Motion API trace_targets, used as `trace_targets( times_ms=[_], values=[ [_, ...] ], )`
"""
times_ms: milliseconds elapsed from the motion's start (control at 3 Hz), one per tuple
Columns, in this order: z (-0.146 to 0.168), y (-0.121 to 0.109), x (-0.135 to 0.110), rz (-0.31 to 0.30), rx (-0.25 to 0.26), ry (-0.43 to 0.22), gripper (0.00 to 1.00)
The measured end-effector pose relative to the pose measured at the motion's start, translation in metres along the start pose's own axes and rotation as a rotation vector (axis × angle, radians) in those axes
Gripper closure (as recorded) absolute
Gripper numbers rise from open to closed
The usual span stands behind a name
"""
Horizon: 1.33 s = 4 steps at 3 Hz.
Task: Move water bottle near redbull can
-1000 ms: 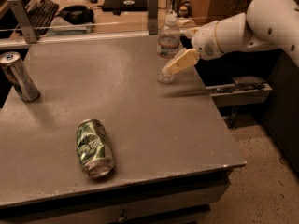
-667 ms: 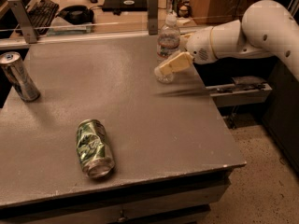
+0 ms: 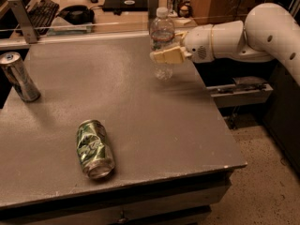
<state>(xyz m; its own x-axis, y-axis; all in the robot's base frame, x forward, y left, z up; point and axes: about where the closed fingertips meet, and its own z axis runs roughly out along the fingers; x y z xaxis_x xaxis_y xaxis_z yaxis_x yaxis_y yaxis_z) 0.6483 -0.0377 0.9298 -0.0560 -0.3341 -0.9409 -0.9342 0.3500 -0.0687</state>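
we log: clear ribbed plastic water bottle w/ white cap (image 3: 162, 34) upright, bench (image 3: 140, 121) back-right | cream tool (image 3: 165, 48) at its mid-body, grip can't tell | slim silver redbull can (image 3: 18, 76) far left, well apart | whole carry left, we judge

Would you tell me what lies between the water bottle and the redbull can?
In the camera view, only bare grey table between water bottle and redbull can; the green can lies nearer the front. The gripper is at the bottle.
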Motion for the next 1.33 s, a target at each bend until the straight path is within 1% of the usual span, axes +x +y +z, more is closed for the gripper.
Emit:
trace_targets(
  times_ms=[333, 667, 1000, 1333],
  values=[
    [-0.018, 0.004, -0.044, -0.090, -0.009, -0.063, 0.87],
    [-0.016, 0.004, -0.045, -0.092, -0.010, -0.065, 1.00],
    [-0.007, 0.006, -0.047, -0.099, -0.025, -0.059, 1.00],
    [0.037, 0.008, -0.057, -0.132, -0.077, -0.085, 1.00]
  ],
)
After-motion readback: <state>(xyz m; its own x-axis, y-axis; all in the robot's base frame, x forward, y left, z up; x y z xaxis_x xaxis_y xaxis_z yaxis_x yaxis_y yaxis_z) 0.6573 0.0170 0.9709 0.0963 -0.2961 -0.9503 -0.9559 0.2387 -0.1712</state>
